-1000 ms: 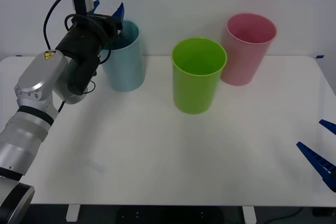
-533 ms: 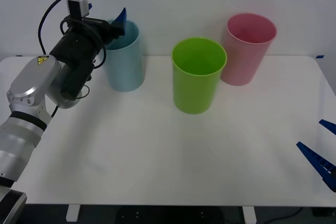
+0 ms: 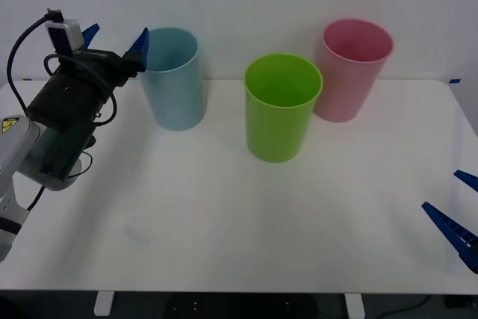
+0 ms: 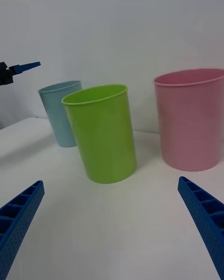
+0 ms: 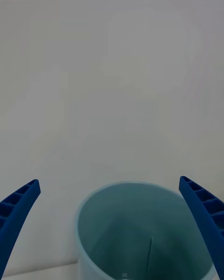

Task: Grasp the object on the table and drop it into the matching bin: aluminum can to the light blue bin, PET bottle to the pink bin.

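The left gripper [image 3: 114,35] hangs in the air at the left end of the table [image 3: 224,214], just to the left of the light blue bin [image 3: 173,80] and about level with its rim, its two blue fingers spread wide with nothing between them. From the wrist camera on that arm, the fingers [image 5: 18,210] frame the open mouth of the light blue bin [image 5: 140,228] against the bare white wall; I cannot make out the can inside from what shows of the bin's interior, and it is not on the tabletop in any of the views. The bin stands near the back edge of the table, with a lime green bin [image 3: 283,106] to its right and a little forward, and the pink bin [image 3: 352,69] further right at the back, just beside the green one. The right gripper [image 3: 457,214] hangs in the air at the table's right front edge, well away from the bins, its fingers [image 4: 200,219] held wide apart and holding nothing.
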Controlling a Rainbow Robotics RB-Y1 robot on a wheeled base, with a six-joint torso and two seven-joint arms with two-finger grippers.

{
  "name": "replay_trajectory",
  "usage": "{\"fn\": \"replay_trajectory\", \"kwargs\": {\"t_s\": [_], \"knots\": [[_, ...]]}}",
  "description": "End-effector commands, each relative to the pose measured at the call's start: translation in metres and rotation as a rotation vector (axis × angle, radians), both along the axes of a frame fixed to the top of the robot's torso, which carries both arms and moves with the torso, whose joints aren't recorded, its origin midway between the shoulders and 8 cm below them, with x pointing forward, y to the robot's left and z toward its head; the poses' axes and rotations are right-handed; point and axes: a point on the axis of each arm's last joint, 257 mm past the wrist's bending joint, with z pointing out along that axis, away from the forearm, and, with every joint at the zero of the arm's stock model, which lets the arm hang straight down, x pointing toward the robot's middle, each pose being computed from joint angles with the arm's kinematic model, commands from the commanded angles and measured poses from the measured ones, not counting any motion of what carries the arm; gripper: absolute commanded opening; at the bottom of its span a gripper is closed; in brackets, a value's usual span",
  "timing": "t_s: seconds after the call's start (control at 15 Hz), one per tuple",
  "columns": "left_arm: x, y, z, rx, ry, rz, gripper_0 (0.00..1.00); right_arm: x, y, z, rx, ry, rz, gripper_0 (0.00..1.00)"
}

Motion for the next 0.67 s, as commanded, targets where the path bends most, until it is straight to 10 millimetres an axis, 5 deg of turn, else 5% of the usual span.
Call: {"fn": "replay_trajectory", "kwargs": {"t_s": [0.07, 0.67], "knots": [[-0.031, 0.025, -0.001, -0.020, -0.012, -0.006, 1.00, 0.000, 0.000, 0.000, 0.000, 0.000, 0.000, 1.00], [-0.133, 0.092, -0.024, -0.004, 0.005, -0.158, 1.00, 0.000, 0.000, 0.000, 0.000, 0.000, 0.000, 1.00]]}}
